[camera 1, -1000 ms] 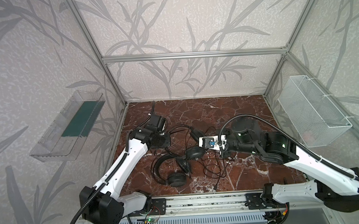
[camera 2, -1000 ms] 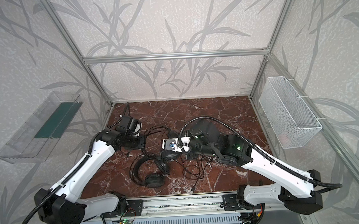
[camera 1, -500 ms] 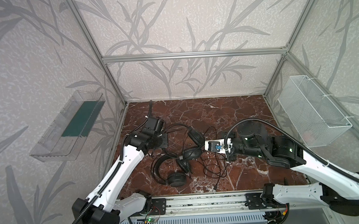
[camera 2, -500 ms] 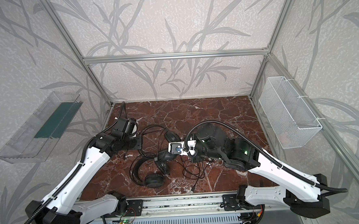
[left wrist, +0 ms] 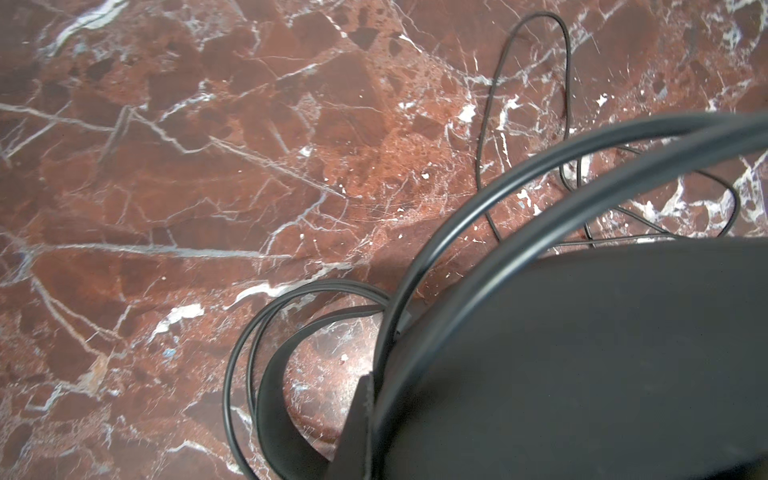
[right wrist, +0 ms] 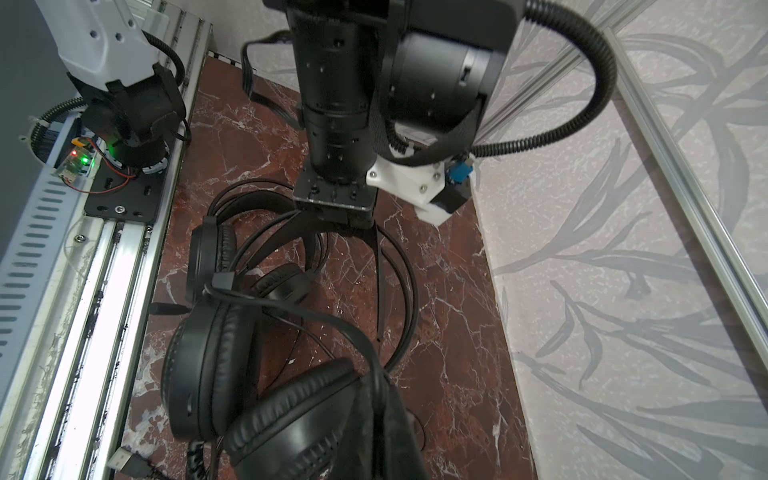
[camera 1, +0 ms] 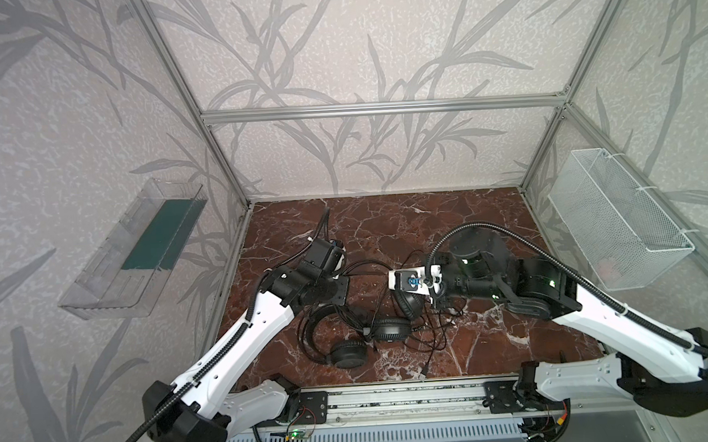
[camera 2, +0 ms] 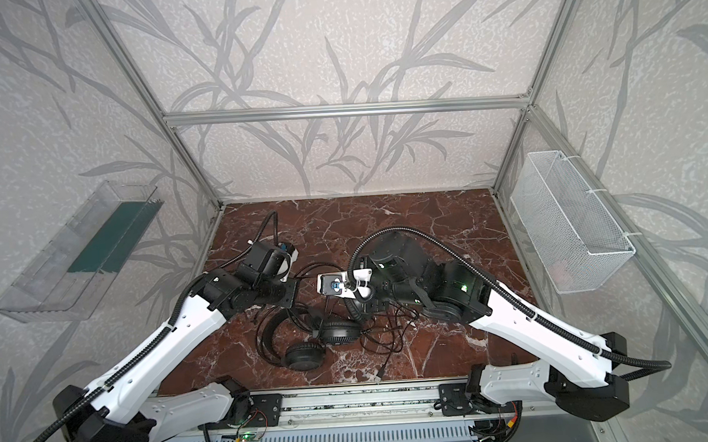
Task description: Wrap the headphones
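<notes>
Since a second ago the raised headset [camera 1: 409, 308] has shifted rightward. Its headband [camera 1: 367, 273] runs left-right between left gripper [right wrist: 336, 226] and right gripper [right wrist: 386, 432], both clenched on it.

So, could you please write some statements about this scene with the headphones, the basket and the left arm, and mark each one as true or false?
1. The white wire mesh basket hangs on the right side wall. True.
2. The black wired over-ear headphones lie inside a plastic tray. False: they are on the red marble table.
3. A USB plug lies on the table near the front rail. True.
4. The left hand is wide open, far from any headset. False: it is shut on a headband.
5. Only one headset is present. False: four earcups show in the right wrist view, so there are two.
</notes>
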Available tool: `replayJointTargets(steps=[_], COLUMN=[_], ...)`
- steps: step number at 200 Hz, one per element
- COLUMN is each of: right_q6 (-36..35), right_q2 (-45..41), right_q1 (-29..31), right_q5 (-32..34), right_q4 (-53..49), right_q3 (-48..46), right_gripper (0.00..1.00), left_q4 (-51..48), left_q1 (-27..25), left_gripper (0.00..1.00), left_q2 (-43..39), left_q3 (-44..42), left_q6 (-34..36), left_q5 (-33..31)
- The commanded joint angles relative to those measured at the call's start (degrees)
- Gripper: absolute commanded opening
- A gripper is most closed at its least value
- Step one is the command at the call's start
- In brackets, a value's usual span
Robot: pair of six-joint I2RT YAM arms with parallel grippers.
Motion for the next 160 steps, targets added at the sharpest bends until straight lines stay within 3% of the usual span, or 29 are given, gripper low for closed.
replayJointTargets(steps=[1, 39, 72, 109, 160], right_q6=[-0.42, -0.18, 0.33, 5.23, 5.88], right_q2=[3.33, 6.60, 9.53, 10.09, 14.13], right_q1=[-0.31, -2.22, -7.49, -16.33, -18.77], right_q5=[-1.99, -4.68, -7.48, -15.49, -16.88], right_q4=[1.12, 6.06, 7.85, 12.15, 13.46], right_q3=[4.31, 6.55, 7.42, 5.67, 4.81], right_gripper=[0.00, 0.00, 0.00, 0.00, 0.00], left_q4=[0.53, 0.65, -0.65, -0.60, 0.13], left_q1=[-0.81, -1.43, -1.73, -1.77, -1.82], left_gripper=[0.00, 0.00, 0.00, 0.00, 0.00], left_q2=[1.57, 1.17, 0.42, -3.19, -4.80], left_q3=[1.85, 2.13, 2.82, 2.67, 3.52], left_q6=[1.30, 0.67, -0.71, -0.73, -1.42], left_q5=[0.83, 1.79, 3.02, 4.26, 8.03])
